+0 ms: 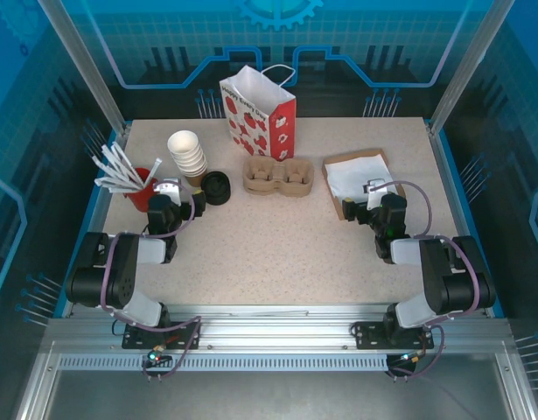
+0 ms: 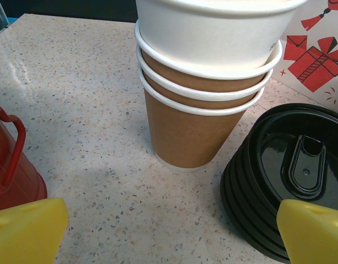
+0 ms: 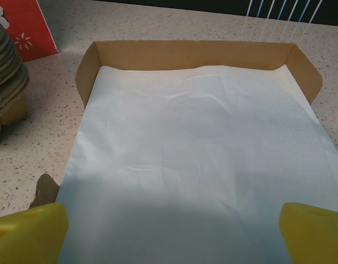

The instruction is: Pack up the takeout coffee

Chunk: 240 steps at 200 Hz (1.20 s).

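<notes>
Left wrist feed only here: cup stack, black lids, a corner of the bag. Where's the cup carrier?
Observer: The brown carrier stack sits right of the lids, on the near side of the paper bag.
Operator: Bag upright?
Observer: Yes. It is standing with its mouth open and handles up, near the far edge of the table.
Operator: Right arm?
Observer: The right gripper is open, at the near end of a cardboard tray of white napkins.
</notes>
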Each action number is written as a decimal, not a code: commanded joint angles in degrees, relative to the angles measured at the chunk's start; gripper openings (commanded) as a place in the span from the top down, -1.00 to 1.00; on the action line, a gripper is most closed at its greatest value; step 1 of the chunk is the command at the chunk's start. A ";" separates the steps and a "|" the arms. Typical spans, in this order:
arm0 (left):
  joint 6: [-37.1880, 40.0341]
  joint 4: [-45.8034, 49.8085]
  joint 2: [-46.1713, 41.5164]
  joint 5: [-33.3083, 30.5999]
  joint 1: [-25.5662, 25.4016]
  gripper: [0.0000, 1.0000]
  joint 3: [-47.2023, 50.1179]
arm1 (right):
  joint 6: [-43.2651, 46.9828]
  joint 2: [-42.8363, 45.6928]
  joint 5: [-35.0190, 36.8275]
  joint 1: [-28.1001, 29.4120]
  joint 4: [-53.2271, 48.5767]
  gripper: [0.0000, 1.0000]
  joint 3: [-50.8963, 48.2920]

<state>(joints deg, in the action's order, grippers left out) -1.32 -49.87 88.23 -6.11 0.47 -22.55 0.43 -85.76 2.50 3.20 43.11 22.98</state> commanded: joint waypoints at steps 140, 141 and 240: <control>-21.08 48.19 -33.53 6.98 -7.19 -0.97 -13.29 | -16.68 30.99 3.83 8.05 -41.47 -0.98 14.41; -20.95 48.50 -33.59 6.90 -7.39 -0.97 -13.48 | -16.60 30.86 3.74 8.40 -41.72 -0.98 14.61; -14.79 73.55 -13.60 2.12 2.51 -0.70 -46.80 | -10.11 8.94 -7.52 31.98 -58.38 -0.90 43.81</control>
<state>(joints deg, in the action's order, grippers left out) -18.90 16.01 67.85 -5.56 0.62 -61.60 -10.87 -73.63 -0.47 33.17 -11.11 62.41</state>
